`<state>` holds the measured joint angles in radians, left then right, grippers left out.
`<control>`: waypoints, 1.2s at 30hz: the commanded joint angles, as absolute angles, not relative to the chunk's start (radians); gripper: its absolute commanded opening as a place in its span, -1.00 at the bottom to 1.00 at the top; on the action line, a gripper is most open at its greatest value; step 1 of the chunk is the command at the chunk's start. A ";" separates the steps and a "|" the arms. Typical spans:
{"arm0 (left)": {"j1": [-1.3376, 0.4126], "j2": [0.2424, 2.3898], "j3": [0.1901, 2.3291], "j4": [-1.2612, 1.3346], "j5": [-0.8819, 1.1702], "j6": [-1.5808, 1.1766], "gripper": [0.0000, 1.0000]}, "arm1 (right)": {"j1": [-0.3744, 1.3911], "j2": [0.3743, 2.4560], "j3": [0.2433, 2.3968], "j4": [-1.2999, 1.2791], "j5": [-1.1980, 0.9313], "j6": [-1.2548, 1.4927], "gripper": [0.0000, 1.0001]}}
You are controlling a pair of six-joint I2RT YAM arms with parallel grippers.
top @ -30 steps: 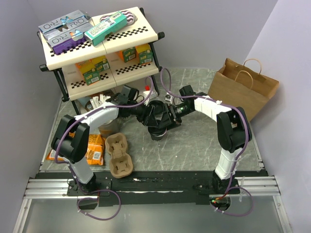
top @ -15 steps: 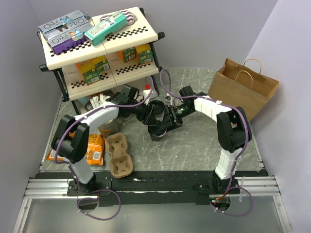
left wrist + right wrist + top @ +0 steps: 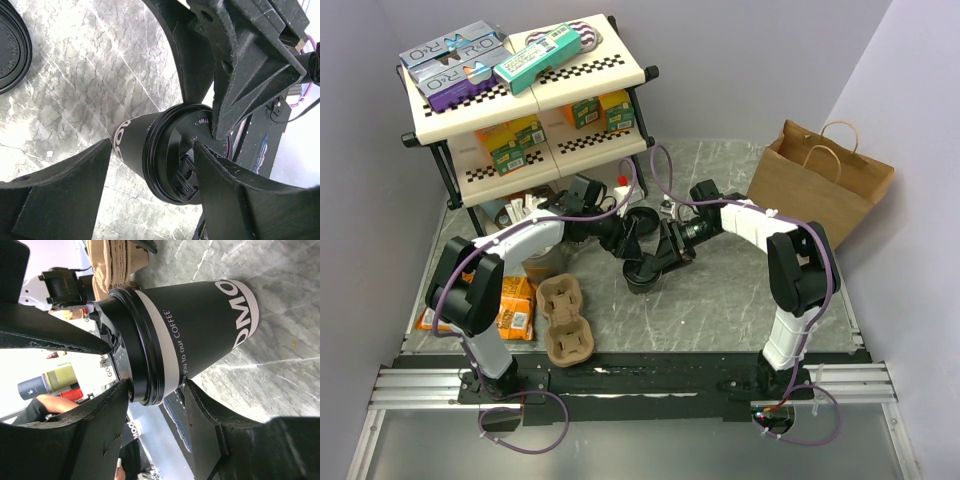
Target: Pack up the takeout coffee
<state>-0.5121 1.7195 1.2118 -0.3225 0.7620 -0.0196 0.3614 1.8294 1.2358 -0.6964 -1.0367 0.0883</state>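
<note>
Both arms meet at mid-table, and the takeout coffee (image 3: 641, 272) sits right between them: black wall, white band under the rim, white lettering, black lid on. It is in front of the shelf rack (image 3: 520, 95), just right of the brown pulp carrier (image 3: 565, 318), and well apart from the paper bag (image 3: 820, 185) at the far right.

The left gripper (image 3: 152, 147) has the cup lodged in its jaws. Its fingers (image 3: 55, 195) are spread wide, one tip against the wall near the base, the other across the lid rim, pinching the cup.

The right gripper (image 3: 157, 386) crowds in from the other side. Its fingers (image 3: 75, 440) stand apart on either side of the lid end, one tip at the lid's rim, the other by the wall just below the white band. Whether they press on it I cannot tell. From the left wrist, one right finger points down at the lid's top.

Whether the base rests on the marble table (image 3: 740, 290) is unclear. A second black lid (image 3: 10, 45) lies flat on the marble near the cup, not touching it
</note>
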 commanded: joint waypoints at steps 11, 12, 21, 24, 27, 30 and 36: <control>-0.517 1.744 1.201 -0.331 0.772 0.017 0.44 | 0.360 1.807 1.216 -0.650 -1.066 0.095 0.08; -0.517 1.749 1.201 -0.331 0.772 0.017 0.44 | 0.360 1.810 1.221 -0.652 -1.065 0.094 0.08; -0.517 1.775 1.209 -0.336 0.775 0.018 0.44 | 0.360 1.835 1.253 -0.677 -1.037 0.067 0.01; -0.517 1.779 1.210 -0.333 0.770 0.018 0.44 | 0.360 1.838 1.246 -0.681 -1.029 0.060 0.01; -0.517 1.786 1.207 -0.328 0.765 0.018 0.44 | 0.361 1.845 1.247 -0.689 -1.009 0.041 0.01; -0.517 1.796 1.203 -0.324 0.758 0.021 0.43 | 0.360 1.858 1.246 -0.686 -1.006 0.035 0.00; -0.511 1.801 1.171 -0.289 0.782 0.009 0.42 | 0.359 1.904 1.246 -0.680 -1.074 0.015 -0.03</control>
